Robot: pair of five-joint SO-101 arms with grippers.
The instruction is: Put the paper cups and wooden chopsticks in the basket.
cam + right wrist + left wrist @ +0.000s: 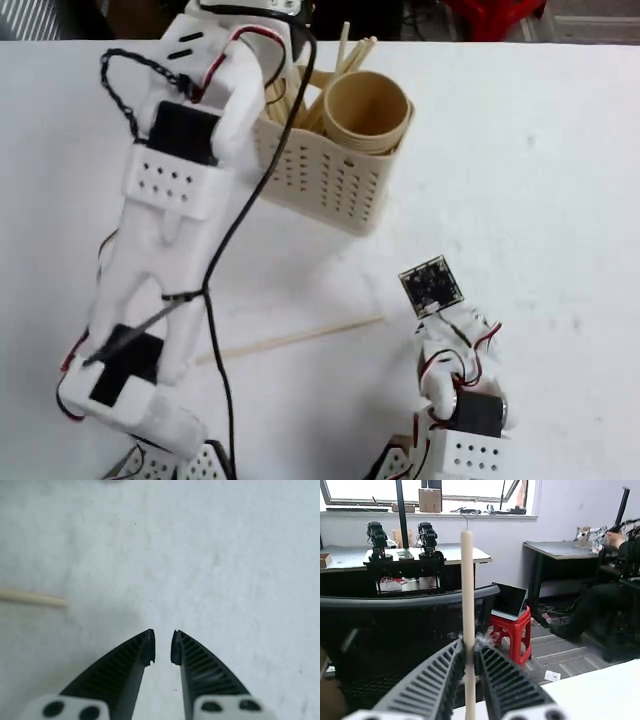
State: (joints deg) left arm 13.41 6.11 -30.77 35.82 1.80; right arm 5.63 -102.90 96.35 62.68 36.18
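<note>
**One chopstick held at the basket, one lying on the counter**

The left arm [170, 200] stretches from the near left side to the far side of the white counter [540, 200]. Its end is over the far left part of the white perforated basket [320, 175]. In the left wrist view, the left jaws are closed on a wooden chopstick [466, 580]. They pinch it near its lower part, and it stands upright between them.

The basket stands at the far middle of the counter. A paper cup [365, 105] sits in its right part, with the mouth turned up. Several wooden chopsticks [345, 55] lean in the basket just left of the cup, and their ends stick out over the far rim.

One loose chopstick [290, 340] lies flat on the counter, near of the basket, between the two arms. The right arm [455, 400] is low at the near right side. The right jaws point down at the bare counter with only a narrow gap between the tips and nothing in it. The tip of the loose chopstick [35, 598] is close beside them, not touching.
</note>
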